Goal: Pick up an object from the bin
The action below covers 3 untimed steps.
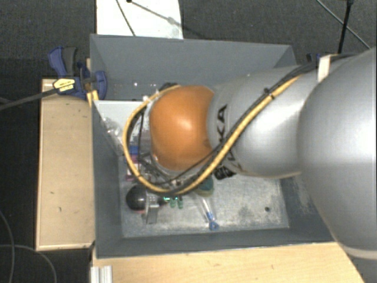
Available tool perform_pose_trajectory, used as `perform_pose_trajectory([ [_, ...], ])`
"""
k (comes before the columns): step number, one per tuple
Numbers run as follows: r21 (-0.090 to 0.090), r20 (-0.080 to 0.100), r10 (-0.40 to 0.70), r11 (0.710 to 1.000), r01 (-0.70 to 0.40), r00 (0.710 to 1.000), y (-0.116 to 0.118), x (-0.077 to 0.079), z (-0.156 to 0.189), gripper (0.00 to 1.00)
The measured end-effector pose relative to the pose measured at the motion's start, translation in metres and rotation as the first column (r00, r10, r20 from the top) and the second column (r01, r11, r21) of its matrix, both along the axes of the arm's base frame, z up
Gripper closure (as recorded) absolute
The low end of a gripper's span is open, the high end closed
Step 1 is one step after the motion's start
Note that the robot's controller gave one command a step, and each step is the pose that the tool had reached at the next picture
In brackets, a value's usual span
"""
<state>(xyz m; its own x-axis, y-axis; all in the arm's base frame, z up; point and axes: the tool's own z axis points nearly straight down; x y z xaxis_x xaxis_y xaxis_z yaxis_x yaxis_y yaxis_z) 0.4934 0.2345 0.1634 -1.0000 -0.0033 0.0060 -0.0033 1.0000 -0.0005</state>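
Nearest the bottom of the frame, past the front wall of the grey bin (194,244), a clear pen-like stick with a blue tip (208,214) lies on the floor at lower centre. Left of it a dark round ball (136,198) sits in the lower-left part of the floor. My gripper (154,203) is down just beside that ball, on its right. My own wrist covers most of the gripper, so I cannot tell how far open it is or whether it has hold of anything. A green thing (207,187) peeks out under my arm. Higher up, my orange cover (178,125) fills the middle. A purple-blue thing (132,155) lies at its left.
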Motion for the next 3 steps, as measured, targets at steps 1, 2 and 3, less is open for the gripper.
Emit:
perform_pose_trajectory([
  [1,0.001,0.006,0.236,0.972,-0.236,0.972,-0.054,0.03,-0.094,0.0],
  [2,0.002,0.008,0.23,0.973,-0.23,0.973,-0.053,0.03,-0.093,1.0],
  [3,0.001,0.015,0.19,0.982,-0.19,0.982,-0.066,0.008,0.095,1.0],
])
